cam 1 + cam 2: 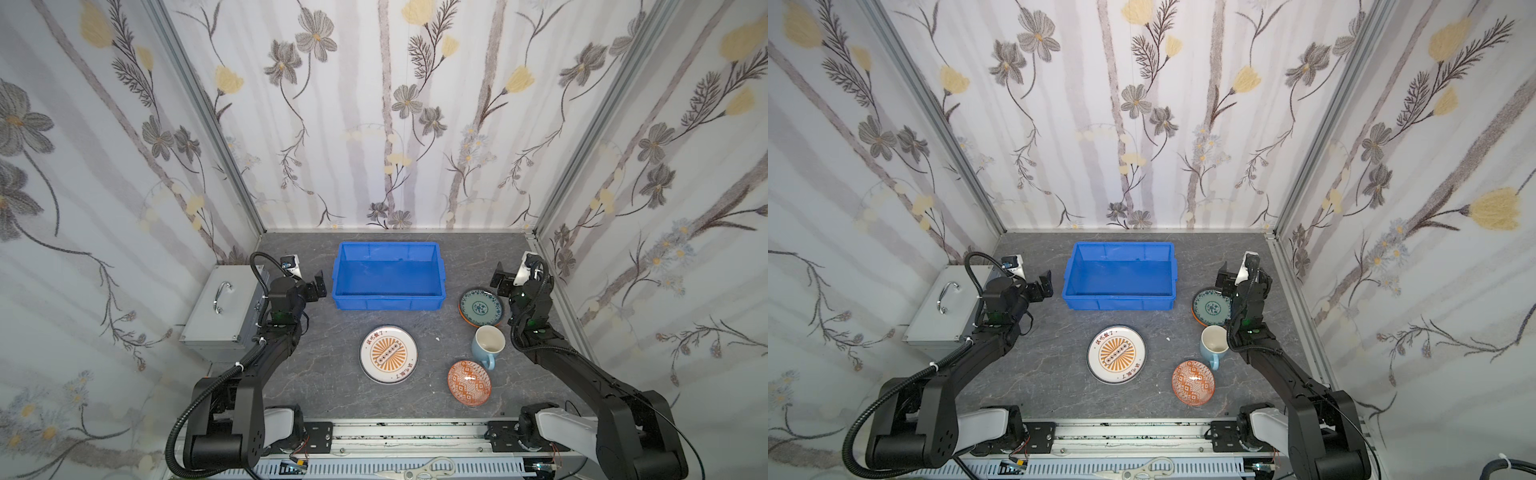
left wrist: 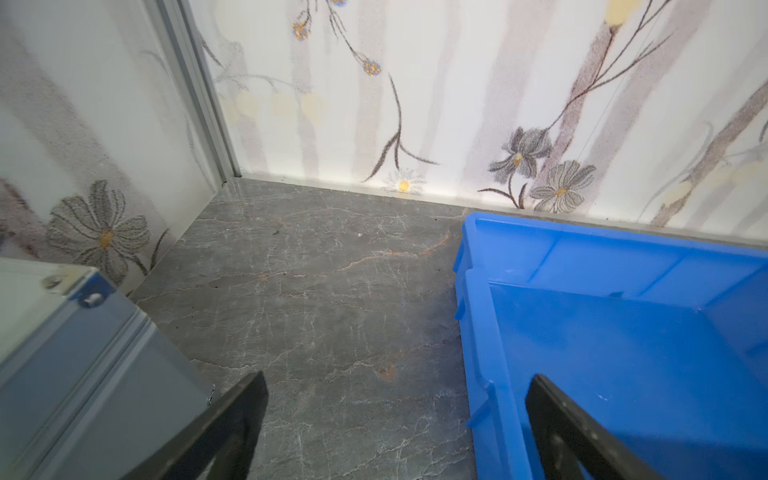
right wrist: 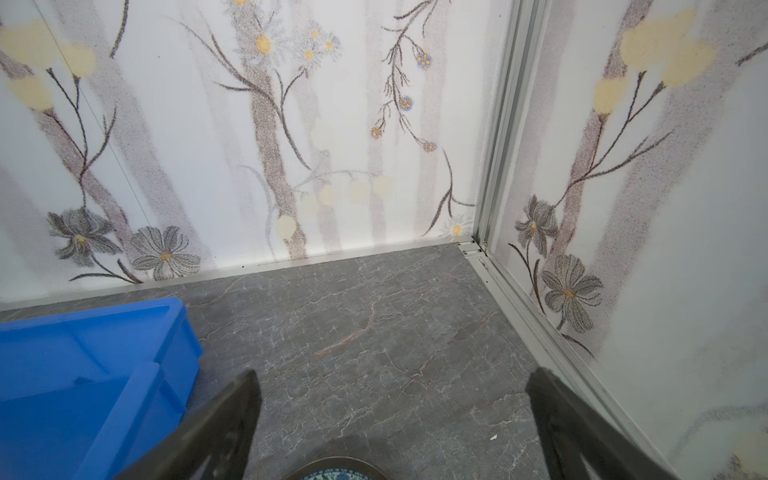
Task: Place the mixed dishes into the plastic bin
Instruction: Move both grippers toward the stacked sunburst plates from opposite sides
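Observation:
The empty blue plastic bin [image 1: 388, 278] [image 1: 1119, 276] stands at the back middle of the table. In front of it lies a white sunburst plate [image 1: 388, 354]. To the right a teal patterned plate [image 1: 481, 307] [image 3: 336, 471] rests on an orange plate [image 1: 467, 321]. Nearer are a light-blue mug [image 1: 488, 343] and an orange patterned bowl [image 1: 469, 382]. My left gripper [image 1: 318, 284] [image 2: 397, 378] hangs open and empty beside the bin's [image 2: 623, 353] left wall. My right gripper [image 1: 500, 278] [image 3: 395, 372] is open and empty just behind the teal plate.
A grey metal case [image 1: 224, 307] [image 2: 83, 353] with a handle sits at the left wall, close to my left arm. Flowered walls close in the back and both sides. Scissors [image 1: 419, 471] lie on the front rail.

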Robot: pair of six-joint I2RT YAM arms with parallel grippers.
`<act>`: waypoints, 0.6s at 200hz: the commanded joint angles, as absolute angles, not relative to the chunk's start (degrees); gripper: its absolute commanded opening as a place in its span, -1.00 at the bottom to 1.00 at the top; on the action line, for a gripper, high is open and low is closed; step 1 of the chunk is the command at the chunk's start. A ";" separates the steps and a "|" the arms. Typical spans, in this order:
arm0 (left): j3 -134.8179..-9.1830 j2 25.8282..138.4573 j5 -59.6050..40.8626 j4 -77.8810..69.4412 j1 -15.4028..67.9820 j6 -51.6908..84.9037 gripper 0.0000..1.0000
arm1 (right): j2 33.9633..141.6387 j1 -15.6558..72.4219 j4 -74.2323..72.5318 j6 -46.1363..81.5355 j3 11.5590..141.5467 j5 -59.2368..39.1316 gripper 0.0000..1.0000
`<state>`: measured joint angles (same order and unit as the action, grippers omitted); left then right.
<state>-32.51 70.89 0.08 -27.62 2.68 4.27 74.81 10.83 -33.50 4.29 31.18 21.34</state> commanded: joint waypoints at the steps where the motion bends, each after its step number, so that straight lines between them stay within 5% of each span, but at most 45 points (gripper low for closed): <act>1: -36.43 69.54 3.49 -20.06 6.43 8.57 0.99 | 73.57 11.96 -26.74 7.17 33.89 18.36 0.99; 80: -46.36 64.22 -3.14 6.12 19.43 25.20 0.80 | 76.13 22.81 -4.55 12.72 47.55 5.74 0.99; 120: -43.16 59.05 -2.67 16.88 27.84 28.91 0.52 | 76.40 30.79 2.66 15.31 50.79 2.57 0.54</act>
<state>-45.01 61.41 -2.35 7.11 24.58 24.05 76.23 27.38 -3.95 12.23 48.88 5.39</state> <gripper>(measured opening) 0.811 0.856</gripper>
